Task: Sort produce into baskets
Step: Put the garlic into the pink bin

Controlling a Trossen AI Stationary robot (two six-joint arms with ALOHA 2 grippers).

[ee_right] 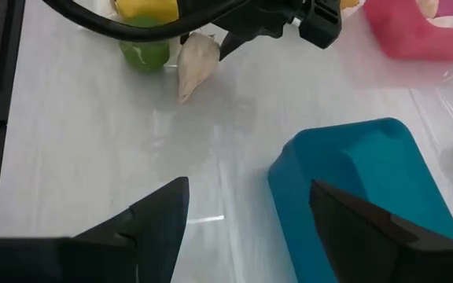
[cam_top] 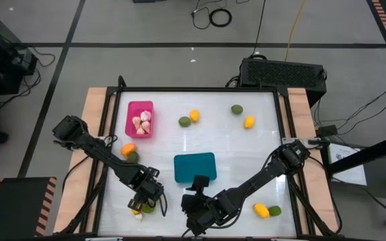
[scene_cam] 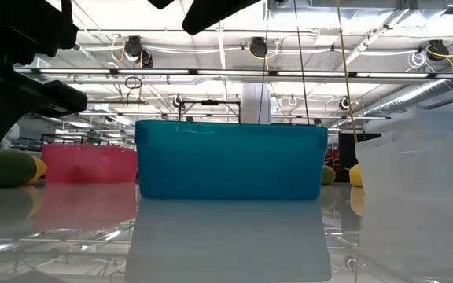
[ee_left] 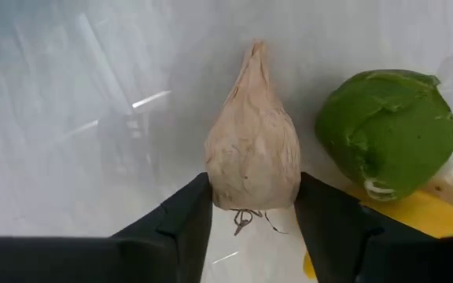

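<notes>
My left gripper [cam_top: 140,208] is near the table's front edge, shut on a pale beige garlic bulb [ee_left: 252,149]. A dark-green fruit [ee_left: 388,130] and a yellow fruit [ee_left: 415,218] lie right beside it. My right gripper [ee_right: 250,220] is open and empty over bare table, just in front of the teal basket [cam_top: 194,167]. The pink basket [cam_top: 140,119] at the far left holds garlic bulbs. The clear basket [scene_cam: 423,181] shows faintly in the low view. More yellow and green fruits lie loose on the table. My left gripper pinches the bulb's broad root end [ee_left: 250,200] between its two fingers [ee_left: 185,222]. The bulb's pointed tip [ee_right: 182,96] sticks out beyond them. The fingers point almost straight down. I cannot tell whether the tip touches the table.
A green [cam_top: 184,121] and a yellow fruit [cam_top: 194,116] lie at the far middle. Another pair [cam_top: 236,109] lies at the far right and a pair [cam_top: 262,210] at the near right. An orange and a green fruit [cam_top: 129,153] lie by the left arm.
</notes>
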